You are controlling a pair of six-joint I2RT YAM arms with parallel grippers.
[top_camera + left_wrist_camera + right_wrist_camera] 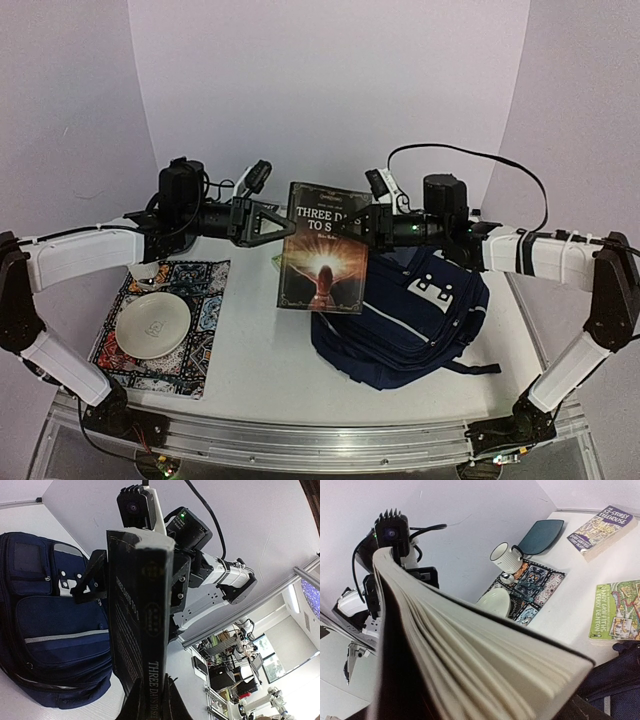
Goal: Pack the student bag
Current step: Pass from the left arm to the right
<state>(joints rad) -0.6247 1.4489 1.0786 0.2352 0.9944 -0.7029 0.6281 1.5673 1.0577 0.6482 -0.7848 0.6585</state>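
Book (pixel 325 245) is up in the air between both arms, long axis upright, spine facing the left arm; left fingers (pixel 176 702) are clamped on that spine edge; right fingers (pixel 90 582) straddle the page edge, spread wide, though I can't tell if they're actually pressing it; student bag (pixel 405 320) lies flat on the bench (pixel 260 360), below and right of the book, closest to the right arm, so I'd guess the book goes down-right.
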